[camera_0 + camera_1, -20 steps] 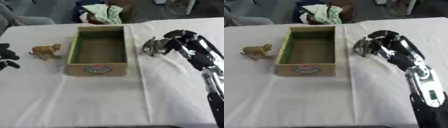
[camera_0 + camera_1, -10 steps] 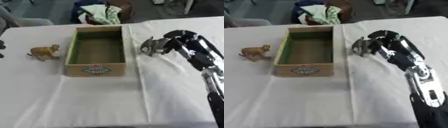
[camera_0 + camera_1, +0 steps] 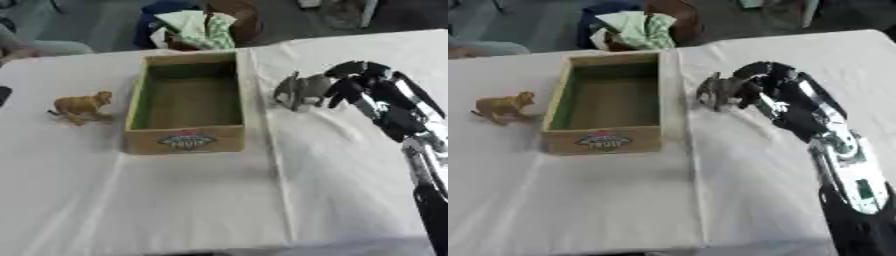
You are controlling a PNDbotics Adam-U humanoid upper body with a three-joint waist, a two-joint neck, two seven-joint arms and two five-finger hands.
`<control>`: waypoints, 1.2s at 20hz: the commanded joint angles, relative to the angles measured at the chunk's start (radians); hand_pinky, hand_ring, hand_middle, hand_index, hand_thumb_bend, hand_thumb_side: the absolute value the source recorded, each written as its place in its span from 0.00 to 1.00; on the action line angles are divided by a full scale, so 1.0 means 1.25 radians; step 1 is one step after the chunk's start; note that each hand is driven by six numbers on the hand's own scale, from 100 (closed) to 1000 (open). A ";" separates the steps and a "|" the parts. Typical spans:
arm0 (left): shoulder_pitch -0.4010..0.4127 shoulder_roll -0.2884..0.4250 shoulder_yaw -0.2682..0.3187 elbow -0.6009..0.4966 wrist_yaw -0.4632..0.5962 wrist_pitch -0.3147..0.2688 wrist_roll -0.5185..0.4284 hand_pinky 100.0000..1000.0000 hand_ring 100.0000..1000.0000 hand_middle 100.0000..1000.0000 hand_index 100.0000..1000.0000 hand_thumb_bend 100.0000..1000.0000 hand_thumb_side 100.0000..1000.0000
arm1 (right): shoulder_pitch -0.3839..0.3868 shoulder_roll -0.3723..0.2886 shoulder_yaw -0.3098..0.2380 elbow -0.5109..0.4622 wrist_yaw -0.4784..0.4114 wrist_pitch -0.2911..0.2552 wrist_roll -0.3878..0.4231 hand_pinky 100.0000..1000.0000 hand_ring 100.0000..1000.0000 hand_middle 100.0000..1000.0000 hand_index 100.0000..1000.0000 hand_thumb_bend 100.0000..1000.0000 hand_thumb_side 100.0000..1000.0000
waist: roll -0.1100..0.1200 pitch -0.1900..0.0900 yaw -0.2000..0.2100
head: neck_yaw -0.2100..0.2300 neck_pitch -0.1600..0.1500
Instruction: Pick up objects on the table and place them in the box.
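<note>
An open cardboard box (image 3: 131, 107) with a green inner lining stands empty at the table's middle. Just right of it a grey animal figure (image 3: 296, 91) stands on the white cloth. My right hand (image 3: 372, 85) comes in from the right, and its curled fingers (image 3: 337, 91) hover by the figure's rear. A golden-brown animal figure (image 3: 80, 106) stands to the left of the box. Only a dark sliver of my left hand (image 3: 3, 95) shows at the left edge.
Beyond the table's far edge, behind the box, lies a heap of green and white cloth (image 3: 199, 27) on a dark seat. A fold in the white tablecloth (image 3: 280, 165) runs from the box's right side toward the front.
My left hand has drawn back leftward until almost out of view. The right hand stays curled at the grey figure, which has barely shifted.
</note>
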 commanded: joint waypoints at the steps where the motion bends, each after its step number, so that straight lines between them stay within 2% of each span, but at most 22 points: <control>1: -0.067 -0.001 -0.013 0.090 -0.082 -0.024 -0.013 0.68 0.74 0.69 0.83 0.39 0.32 | -0.006 -0.015 0.002 -0.010 0.000 -0.003 0.005 0.45 0.55 0.66 0.65 0.21 0.34 | 0.000 -0.012 -0.005 | 0.004 0.009; 6: -0.156 -0.076 -0.020 0.245 -0.217 -0.067 0.006 0.69 0.74 0.69 0.84 0.41 0.32 | -0.008 -0.016 0.006 -0.012 -0.005 -0.006 0.008 0.45 0.55 0.66 0.65 0.21 0.34 | -0.003 -0.014 -0.014 | 0.010 0.009; 11: -0.200 -0.142 -0.008 0.360 -0.305 -0.094 0.040 0.69 0.74 0.70 0.84 0.39 0.31 | -0.012 -0.015 0.010 -0.013 -0.008 -0.007 0.011 0.45 0.55 0.66 0.65 0.21 0.34 | -0.005 -0.013 -0.022 | 0.016 0.009; 16: -0.209 -0.166 -0.002 0.410 -0.354 -0.109 0.064 0.70 0.74 0.70 0.84 0.38 0.30 | -0.014 -0.016 0.013 -0.012 -0.007 -0.007 0.015 0.45 0.55 0.66 0.65 0.20 0.34 | -0.004 -0.011 -0.034 | 0.019 0.009; 24: -0.205 -0.176 0.001 0.426 -0.393 -0.104 0.100 0.71 0.74 0.70 0.84 0.34 0.27 | -0.017 -0.018 0.017 -0.011 -0.003 -0.009 0.021 0.45 0.55 0.66 0.65 0.20 0.34 | 0.000 -0.002 -0.048 | 0.021 0.009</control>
